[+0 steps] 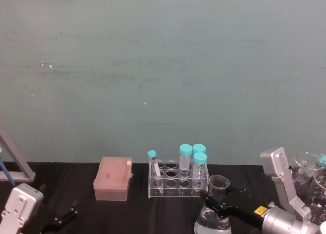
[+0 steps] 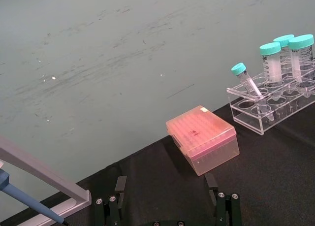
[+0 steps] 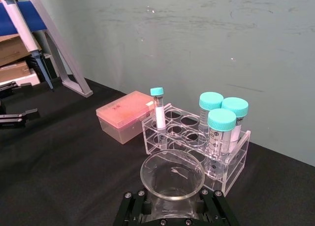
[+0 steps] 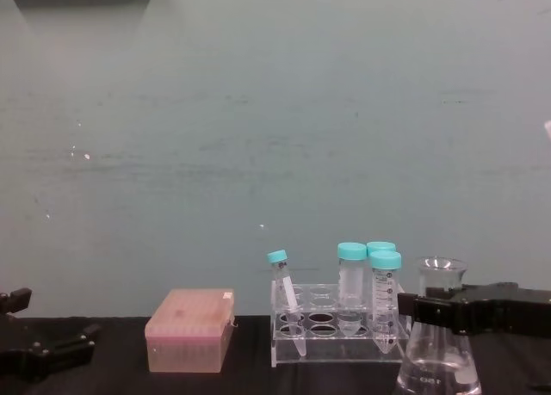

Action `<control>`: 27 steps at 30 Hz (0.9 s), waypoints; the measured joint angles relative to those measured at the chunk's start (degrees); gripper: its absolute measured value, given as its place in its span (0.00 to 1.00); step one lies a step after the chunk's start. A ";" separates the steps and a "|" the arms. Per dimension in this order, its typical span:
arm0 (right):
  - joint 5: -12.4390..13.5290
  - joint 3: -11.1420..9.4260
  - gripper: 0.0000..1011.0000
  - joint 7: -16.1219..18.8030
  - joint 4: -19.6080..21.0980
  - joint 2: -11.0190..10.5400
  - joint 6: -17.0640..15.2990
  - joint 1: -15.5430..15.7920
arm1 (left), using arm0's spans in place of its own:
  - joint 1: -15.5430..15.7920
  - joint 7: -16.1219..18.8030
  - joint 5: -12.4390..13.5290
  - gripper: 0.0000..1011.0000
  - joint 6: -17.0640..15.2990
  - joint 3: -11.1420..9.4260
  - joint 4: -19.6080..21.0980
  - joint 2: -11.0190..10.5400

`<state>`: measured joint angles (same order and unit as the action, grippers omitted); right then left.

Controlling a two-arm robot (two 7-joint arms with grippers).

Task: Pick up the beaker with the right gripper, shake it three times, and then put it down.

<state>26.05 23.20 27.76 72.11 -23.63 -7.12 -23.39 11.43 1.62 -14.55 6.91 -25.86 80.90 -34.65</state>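
Two flat black fingers of right gripper (image 4: 435, 311) clamped neck of clear glass conical beaker (image 4: 437, 361), near desk's front right corner.

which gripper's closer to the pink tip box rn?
Left. The left gripper sits low beside the pink tip box, open and idle. The right gripper is past the tube rack, clamped on the beaker neck.
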 joint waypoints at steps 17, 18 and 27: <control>-0.11 0.05 0.48 -0.07 -0.06 0.00 -0.22 0.06 | 0.00 0.00 0.00 0.99 0.00 0.00 0.00 0.00; -0.12 0.06 0.51 -0.08 -0.07 0.00 -0.24 0.07 | 0.00 0.00 0.00 0.99 0.00 0.00 0.00 0.00; -0.12 0.04 0.78 -0.12 -0.07 -0.01 -0.21 0.06 | 0.00 0.00 0.00 0.99 0.00 0.00 0.00 0.00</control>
<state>25.93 23.25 27.64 72.04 -23.64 -7.33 -23.33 11.43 1.62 -14.55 6.91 -25.86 80.90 -34.65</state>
